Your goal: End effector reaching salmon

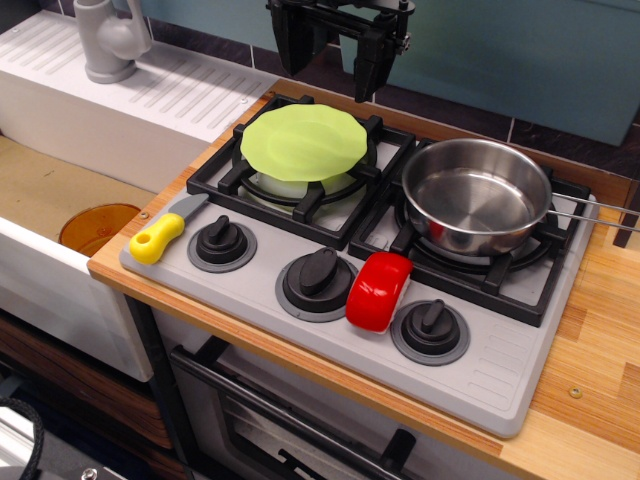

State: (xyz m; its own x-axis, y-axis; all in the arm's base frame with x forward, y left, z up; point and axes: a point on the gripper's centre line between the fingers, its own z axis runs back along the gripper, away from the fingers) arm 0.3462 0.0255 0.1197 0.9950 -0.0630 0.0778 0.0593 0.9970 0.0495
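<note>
The salmon (379,291) is a glossy red rounded toy block with a white side edge. It stands on the grey stove panel between the middle knob (318,276) and the right knob (431,327). The end effector (335,58) is a black gripper with two downward prongs at the top centre, above the back of the stove, far behind the salmon. Its prongs stand apart with nothing between them.
A light green plate (305,142) lies on the left burner. A steel pan (476,196) sits on the right burner, handle pointing right. A yellow-handled toy knife (160,237) lies at the stove's left front by the left knob (220,241). A sink with a grey faucet (108,38) is to the left.
</note>
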